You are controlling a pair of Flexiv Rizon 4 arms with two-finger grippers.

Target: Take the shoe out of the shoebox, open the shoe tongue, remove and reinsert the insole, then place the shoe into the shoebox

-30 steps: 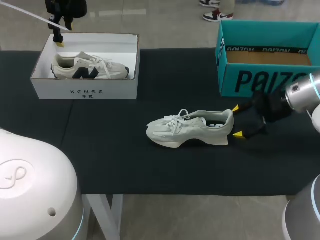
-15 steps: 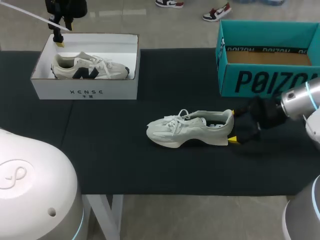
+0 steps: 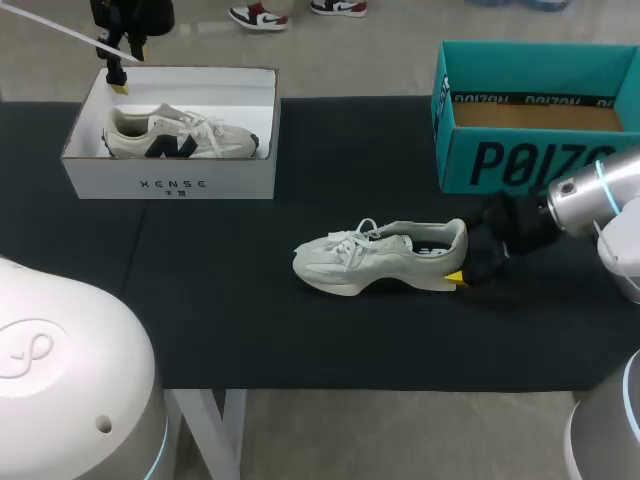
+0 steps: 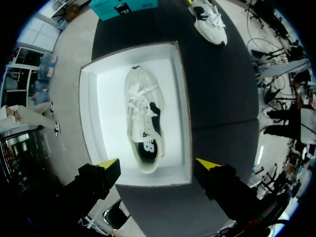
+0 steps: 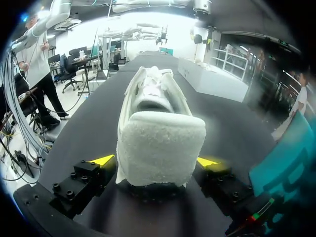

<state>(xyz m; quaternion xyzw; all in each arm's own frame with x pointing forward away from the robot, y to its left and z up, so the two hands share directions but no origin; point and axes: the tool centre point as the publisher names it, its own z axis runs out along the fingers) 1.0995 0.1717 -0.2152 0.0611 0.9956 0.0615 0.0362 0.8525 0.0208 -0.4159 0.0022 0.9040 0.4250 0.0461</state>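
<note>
Right wrist view has the shoe [image 5: 155, 123] lying on the dark tabletop [image 5: 94, 133], its heel between the fingers of the right pincer [image 5: 154, 161] and its toe pointing straight away. That pincer is spread wide. Its yellow tips sit just beside the heel's two flanks, and the padded collar shows no squeeze, so I judge that nothing is gripped yet. The teal shoebox [image 3: 500, 160] stands off to one side of this pincer, open, with no shoe in it. Well apart from all this, the left pincer [image 4: 158, 165] hangs with its fingers apart above a white box [image 4: 106, 113] that holds a second shoe [image 4: 143, 128].

The weak point is where the grip would land. The fingers would close on the low part of the heel alone, which could slip, and a shoe held only at the heel could droop at the toe or swing. Pressing further forward before closing could shove the shoe along the tabletop. Whether the insole is seated cannot be seen from here, and a loose one could shift if the shoe tilts.
</note>
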